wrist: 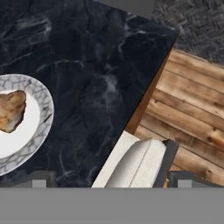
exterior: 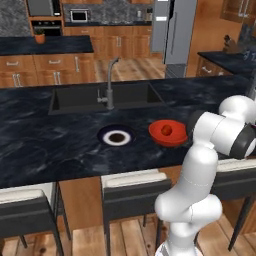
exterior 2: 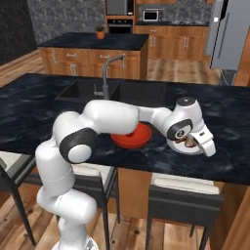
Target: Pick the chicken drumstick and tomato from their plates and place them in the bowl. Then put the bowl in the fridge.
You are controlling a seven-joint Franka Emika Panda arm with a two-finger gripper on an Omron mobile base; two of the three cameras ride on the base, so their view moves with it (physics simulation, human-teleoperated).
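Left base view: tomato (exterior: pixel 167 130) sits inside the red bowl (exterior: pixel 176 139) on the dark table (exterior: pixel 45 145); navy-rimmed plate (exterior: pixel 116 136) lies just left, bare; chicken drumstick (wrist: pixel 10 111) on the pale plate (wrist: pixel 41 114), right of the bowl, is hidden behind the arm; hand (exterior 2: pixel 204 141) hangs over that plate, grip state cannot be told.

Between the fingertips (wrist: pixel 43 178) lie the dark counter's edge and a stool's pale cushion, nothing standing on them. To one side of the fingers, the pale plate (wrist: pixel 41 103) with the chicken drumstick (wrist: pixel 11 111) sits unblocked. Between the fingertips the counter edge drops to a cushioned stool (wrist: pixel 135 166) just beneath the fingers.
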